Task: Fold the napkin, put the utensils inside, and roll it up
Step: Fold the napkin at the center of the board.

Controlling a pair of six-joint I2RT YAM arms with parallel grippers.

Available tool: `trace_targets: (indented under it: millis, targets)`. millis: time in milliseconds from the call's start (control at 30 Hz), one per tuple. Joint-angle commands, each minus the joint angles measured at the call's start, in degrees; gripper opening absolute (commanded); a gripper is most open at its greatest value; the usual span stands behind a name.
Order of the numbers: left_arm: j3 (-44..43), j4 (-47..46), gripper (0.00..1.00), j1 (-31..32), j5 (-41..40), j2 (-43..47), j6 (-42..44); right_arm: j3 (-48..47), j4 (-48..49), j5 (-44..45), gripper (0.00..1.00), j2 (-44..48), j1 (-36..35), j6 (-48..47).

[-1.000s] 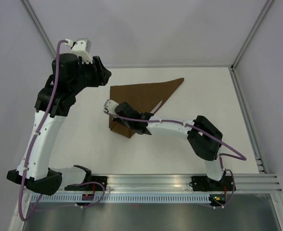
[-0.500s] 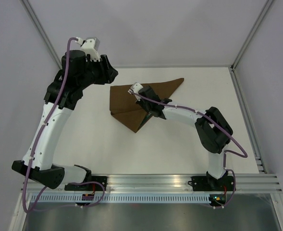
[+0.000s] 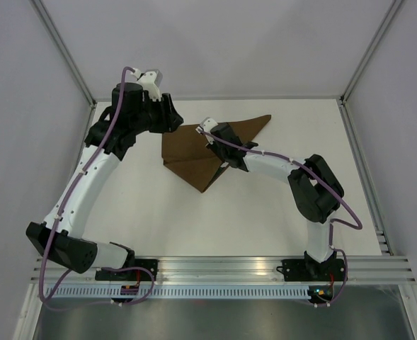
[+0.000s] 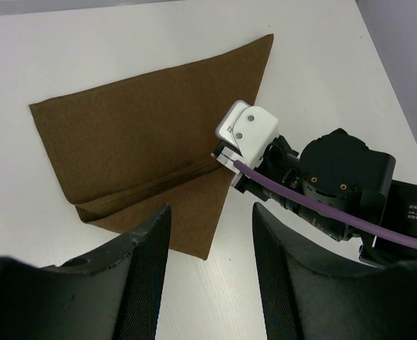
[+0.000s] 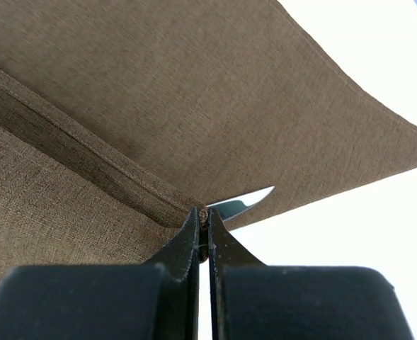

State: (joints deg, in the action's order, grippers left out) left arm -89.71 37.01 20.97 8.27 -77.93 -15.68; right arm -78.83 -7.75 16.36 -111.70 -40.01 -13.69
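Napkin (image 3: 187,152) pinched by right hand (image 5: 204,216) (left hand (image 4: 209,216) open)

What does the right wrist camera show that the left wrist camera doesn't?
Only the right wrist view: the right gripper up close, jaws shut, pinching the napkin at the fold's end. Only the left wrist view: the napkin's whole outline, the right arm's white camera housing and purple cable, and the left gripper with jaws open, holding nothing. Both: the brown napkin with its fold crease on the white table.
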Motion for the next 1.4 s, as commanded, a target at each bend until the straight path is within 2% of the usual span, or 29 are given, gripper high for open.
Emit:
trace_targets:
  millis: [0,800,1367]
  targets:
    - [1.2,-4.1,0.54,-0.2,2.7,-1.0,-2.8,0.3,0.9,1.3,0.01,-1.1,1.2,0.0]
    - [11.8,-13.4,0.55,-0.2,7.9,-8.8,-5.9,1.5,1.6,1.7,0.01,-3.3,4.8,-0.1]
    - [18.7,-19.9,0.55,-0.2,10.6,-16.1,-7.5,-1.1,1.0,2.2,0.00,-6.9,5.0,-0.3]
